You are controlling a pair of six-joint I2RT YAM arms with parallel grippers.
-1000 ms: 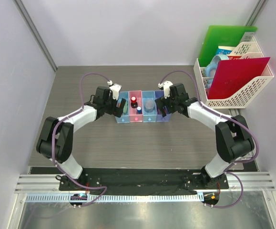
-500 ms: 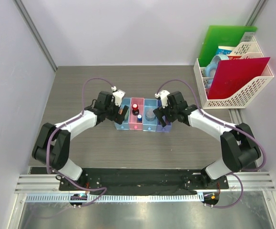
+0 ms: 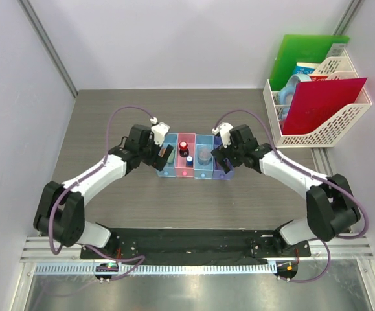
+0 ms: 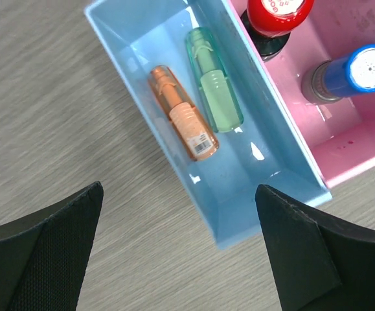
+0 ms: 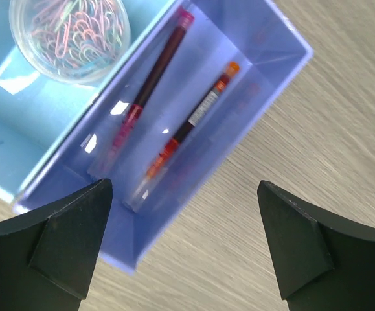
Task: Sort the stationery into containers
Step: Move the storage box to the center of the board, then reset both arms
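The left fingers point(image 4: 45, 259) stand wide and empty over the near end of the left blue bin point(image 4: 142, 39), where the orange piece point(image 4: 184, 122) and green piece point(image 4: 214, 91) lie side by side along it, crosswise to the line between the fingers. The right fingers point(image 5: 57, 233), as wide and empty, hover over the purple bin point(image 5: 261, 61), its two pens point(image 5: 146, 91) lying lengthwise too. The bins point(image 3: 203, 170) sit in the middle of the surface point(image 3: 142, 207) with nothing loose seen beside them, so sorting looks done.
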